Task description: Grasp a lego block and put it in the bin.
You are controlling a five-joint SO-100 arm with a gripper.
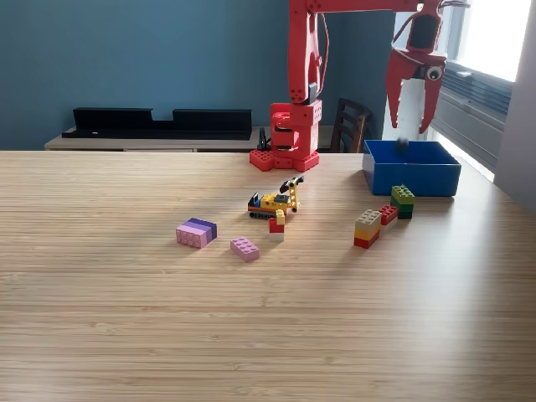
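My gripper (413,105) hangs open above the bin (412,172); green (402,199), red (388,214) and layered blocks (367,229) sit just before it.

A red robot arm's pincer (412,126) hangs open above the blue bin (412,172) at the right of the frame, a small dark object (402,144) blurred below its tips. Lego blocks dot the wooden counter (167,318) at mid-frame: pink and purple ones (196,233) left, a yellow toy vehicle (275,201) centre, stacked bricks (368,228) right.
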